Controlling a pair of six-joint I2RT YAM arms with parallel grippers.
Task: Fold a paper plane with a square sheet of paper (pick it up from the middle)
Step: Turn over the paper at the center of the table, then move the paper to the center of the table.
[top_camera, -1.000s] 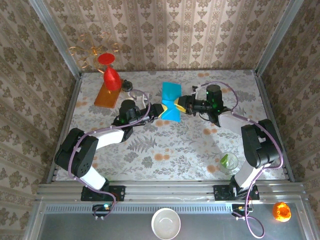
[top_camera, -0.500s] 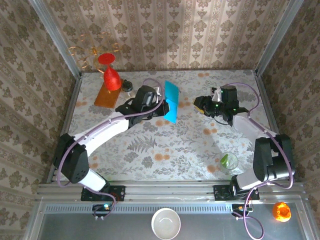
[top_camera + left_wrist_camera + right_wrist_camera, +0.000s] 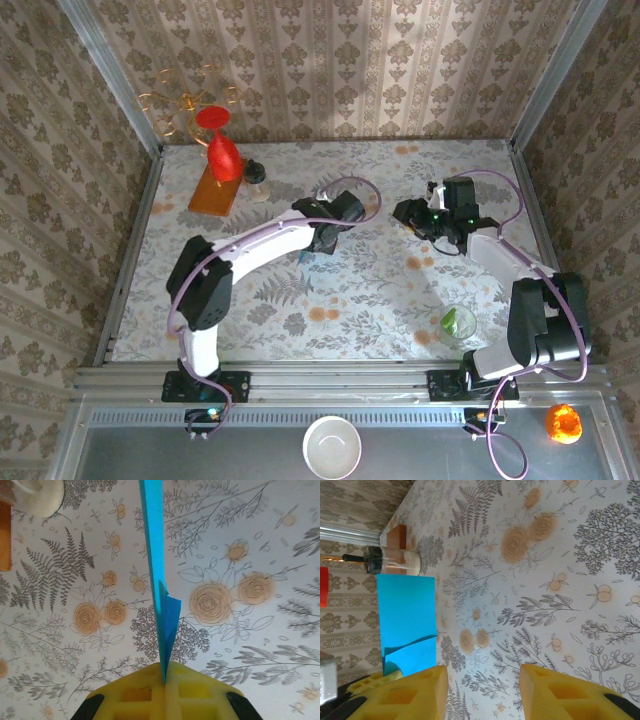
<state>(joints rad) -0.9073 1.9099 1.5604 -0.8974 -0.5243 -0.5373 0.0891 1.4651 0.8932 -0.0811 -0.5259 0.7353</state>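
Mid-bench, the left gripper holds a teal-blue sheet of paper, its yellow jaws pressed together on one end of it. Seen from the left wrist, the sheet is edge-on, a thin blue line running straight out from the jaws over the flower-patterned bench. A small folded flap juts to one side close to the grip.

The right gripper hangs to the right of the sheet and well apart from it, jaws partly open with nothing between them. From the right wrist the sheet shows broadside, a plain rectangle with a flap folded across the end nearest the left gripper. Whether its free end touches the bench cannot be told.

Beyond the paper, a small dark-lidded jar stands just beside an orange board. From overhead, a red vase stands on that board at the far left of the bench. A glass cup with something green inside sits near the right arm's base.
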